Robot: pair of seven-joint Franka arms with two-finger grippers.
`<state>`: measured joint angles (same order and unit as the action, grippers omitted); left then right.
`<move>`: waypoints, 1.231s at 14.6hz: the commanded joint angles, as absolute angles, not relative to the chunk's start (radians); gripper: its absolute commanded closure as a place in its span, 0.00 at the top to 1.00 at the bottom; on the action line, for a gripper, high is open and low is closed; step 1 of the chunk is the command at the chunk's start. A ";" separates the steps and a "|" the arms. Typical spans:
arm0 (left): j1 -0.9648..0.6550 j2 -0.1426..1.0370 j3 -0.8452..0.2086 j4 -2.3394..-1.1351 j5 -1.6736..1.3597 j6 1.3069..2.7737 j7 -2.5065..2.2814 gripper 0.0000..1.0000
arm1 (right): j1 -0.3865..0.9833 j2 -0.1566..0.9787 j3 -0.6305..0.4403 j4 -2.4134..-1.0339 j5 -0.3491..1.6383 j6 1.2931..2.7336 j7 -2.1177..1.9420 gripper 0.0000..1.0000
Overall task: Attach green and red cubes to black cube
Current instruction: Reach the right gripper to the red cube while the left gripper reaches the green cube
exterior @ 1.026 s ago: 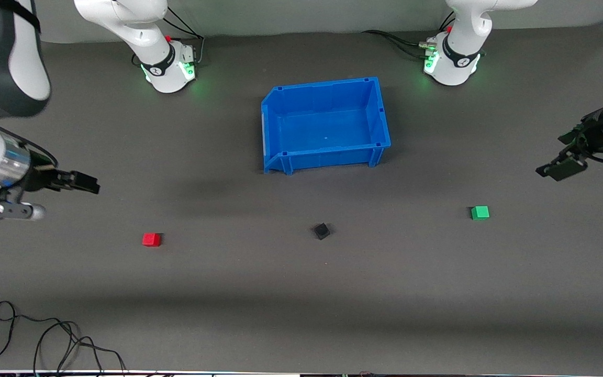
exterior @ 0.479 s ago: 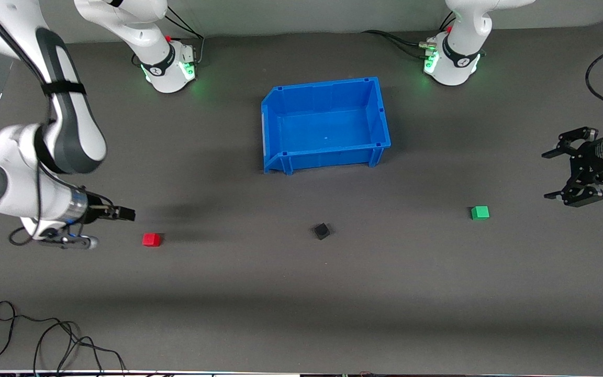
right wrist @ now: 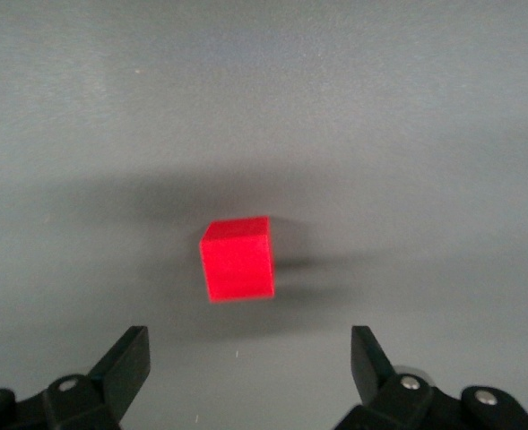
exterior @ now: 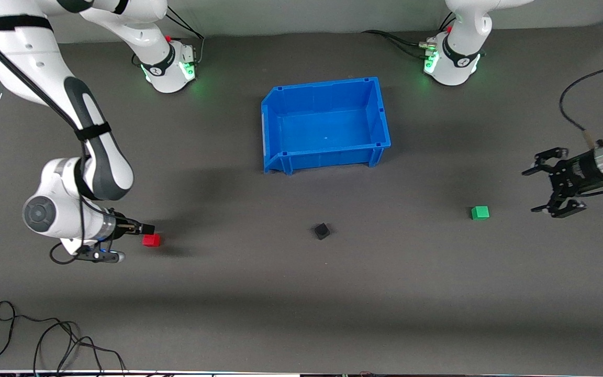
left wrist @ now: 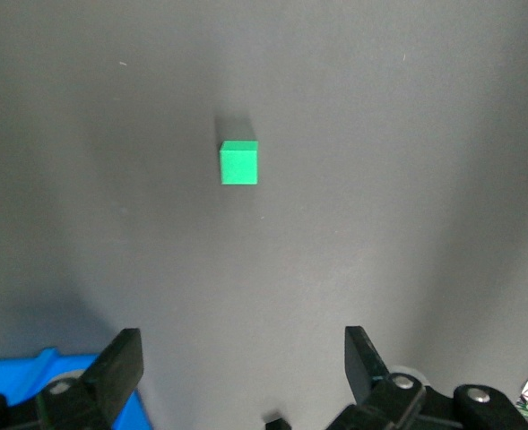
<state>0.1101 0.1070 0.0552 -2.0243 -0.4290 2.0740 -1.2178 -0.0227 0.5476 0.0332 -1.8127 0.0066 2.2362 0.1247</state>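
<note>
- The red cube (exterior: pixel 151 240) and green cube (exterior: pixel 480 212) lie well apart from the black cube (exterior: pixel 322 231) on the table (exterior: pixel 301 303), on opposite ends.
- The right gripper (exterior: pixel 147 229), jaws apart, is held just beside red; the left gripper (exterior: pixel 549 183), also apart, near green.
- The reaching step is judged underway; next, each gripper must be lowered around its cube.

glossy blue plastic bin (exterior: pixel 326 155); matt dark table (exterior: pixel 301 293); matt black cube (exterior: pixel 322 231).
</note>
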 commanded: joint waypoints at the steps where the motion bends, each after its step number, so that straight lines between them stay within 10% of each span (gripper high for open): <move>1: 0.118 0.090 0.051 -2.169 -0.533 2.225 -1.093 1.00 | -0.028 0.590 0.037 -1.801 -0.006 2.292 0.118 0.99; 18: 0.117 0.413 0.048 -2.261 -1.098 2.539 -0.414 1.00 | -0.035 0.658 0.037 -1.772 0.002 2.358 0.147 0.72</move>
<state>0.1125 0.4039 0.0537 -2.2558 -1.0437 2.5264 -0.4821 -0.0285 0.6372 0.0315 -1.8030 0.0066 2.3540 0.1280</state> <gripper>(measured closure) 0.000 0.260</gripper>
